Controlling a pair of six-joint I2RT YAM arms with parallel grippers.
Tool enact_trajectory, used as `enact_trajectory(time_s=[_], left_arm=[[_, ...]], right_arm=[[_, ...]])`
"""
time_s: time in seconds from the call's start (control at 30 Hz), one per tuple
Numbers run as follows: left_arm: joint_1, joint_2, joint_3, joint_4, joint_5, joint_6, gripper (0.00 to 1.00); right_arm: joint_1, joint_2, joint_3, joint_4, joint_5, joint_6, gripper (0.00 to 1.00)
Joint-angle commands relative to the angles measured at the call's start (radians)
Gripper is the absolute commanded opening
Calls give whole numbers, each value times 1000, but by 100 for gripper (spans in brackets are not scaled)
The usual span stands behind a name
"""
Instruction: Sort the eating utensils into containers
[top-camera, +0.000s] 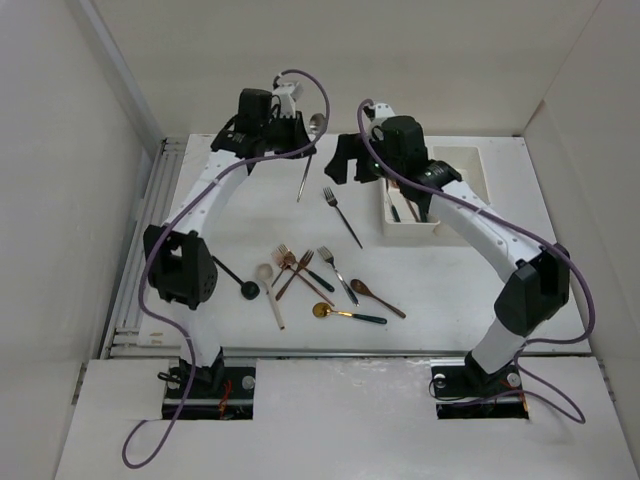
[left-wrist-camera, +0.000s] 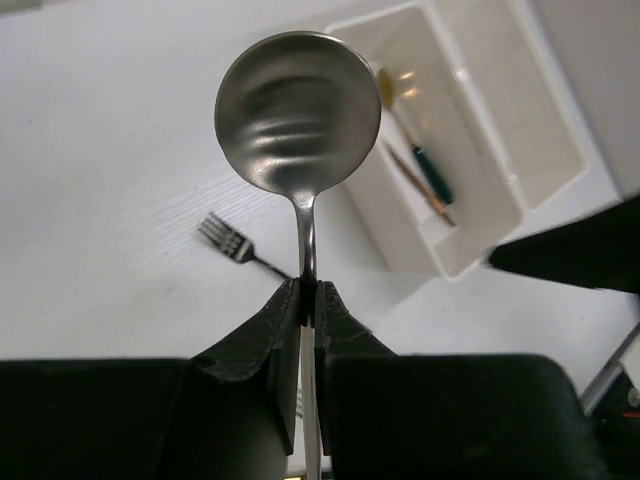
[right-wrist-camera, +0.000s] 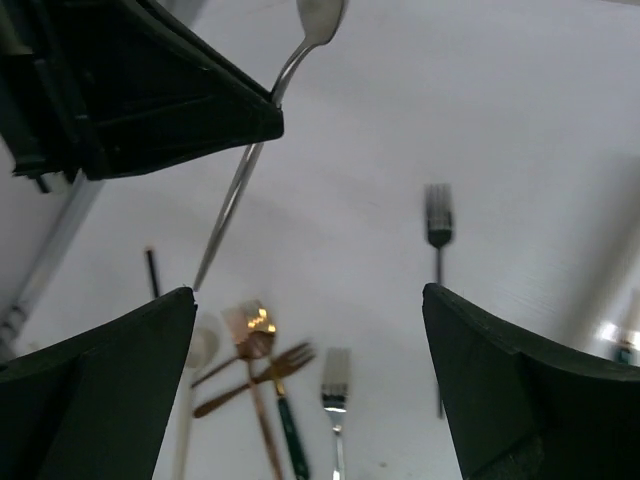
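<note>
My left gripper (top-camera: 305, 148) is shut on the neck of a silver spoon (left-wrist-camera: 298, 110), held in the air at the back of the table with its bowl up and its handle (top-camera: 301, 185) hanging down. The right gripper (right-wrist-camera: 308, 295) stands open and empty just right of that spoon, above the table. The two joined white containers (top-camera: 408, 233) lie at the right. The near one holds a gold spoon with a green handle (left-wrist-camera: 425, 160) and a brown utensil. Several more utensils (top-camera: 300, 275) lie loose at the table's middle, and a black fork (top-camera: 342, 215) lies alone.
The loose pile includes a black spoon (top-camera: 235, 278), a cream spoon (top-camera: 270, 290), copper forks (right-wrist-camera: 255, 340), a silver fork (right-wrist-camera: 335, 385), a brown spoon (top-camera: 378, 297) and a gold spoon with a green handle (top-camera: 350, 316). White walls enclose the table on three sides.
</note>
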Motion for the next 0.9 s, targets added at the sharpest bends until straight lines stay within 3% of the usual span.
enact_trajectory(time_s=[0.0,0.13,0.37,0.47,0.5,0.63,0.73,0.77,0.8,0.83,0.87], left_arm=[[-9,-154,-68,155,92,-50,0],[-9,-154,-69,145,103,-82,0],[-18,-163,-78,155,103,-104,0],[-18,-163,-78,155,103,-104,0],[-18,-163,-78,155,103,-113,0],[-18,-163,-98,173,124,-122,0],[-18,-163,-121,173,134,-122,0],[-18,-163,-131,173,134,-122,8],[-18,-163,-131,173,134,-107,25],[-18,-163,-131,162,118,-97,65],[-18,-163,-131,162,108,-97,78]], right_arm=[[12,27,15,248,-227,120,100],[23,95,76,272,-259,192,99],[32,184,116,302,-299,268,84],[32,195,116,311,-280,291,63],[32,207,116,311,-279,291,45],[32,230,127,311,-279,329,0],[23,230,127,311,-266,338,0],[23,230,112,311,-266,338,0],[9,213,102,311,-251,338,0],[-11,204,79,311,-235,338,0],[-25,184,70,284,-224,326,0]])
